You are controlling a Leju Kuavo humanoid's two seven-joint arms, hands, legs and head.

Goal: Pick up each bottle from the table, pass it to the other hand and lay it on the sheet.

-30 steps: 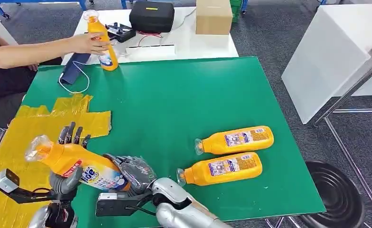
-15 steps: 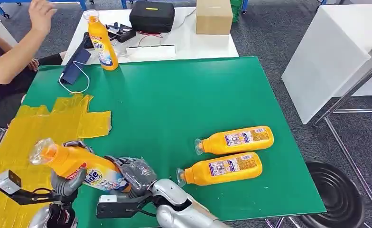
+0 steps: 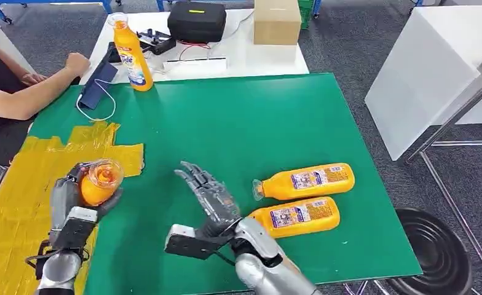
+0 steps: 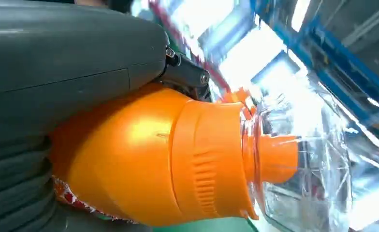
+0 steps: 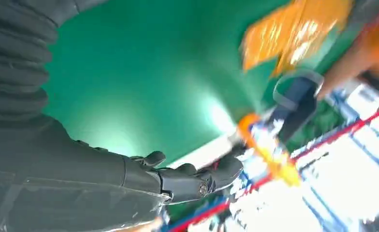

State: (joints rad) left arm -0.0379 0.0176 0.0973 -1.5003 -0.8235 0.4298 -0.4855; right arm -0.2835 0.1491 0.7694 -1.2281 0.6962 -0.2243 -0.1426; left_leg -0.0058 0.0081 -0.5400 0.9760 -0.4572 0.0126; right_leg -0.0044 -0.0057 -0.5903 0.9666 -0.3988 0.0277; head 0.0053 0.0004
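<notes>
Two hands: left hand [image 3: 66, 203] grips bottle [image 3: 99, 182]; right hand [image 3: 209, 195] empty, fingers spread.

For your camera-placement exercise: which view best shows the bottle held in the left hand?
The left wrist view: the bottle shows large, with its orange shoulder and clear cap sharp. The head view shows the bottle small and end-on in the left hand. In the right wrist view I cannot pick it out.
</notes>
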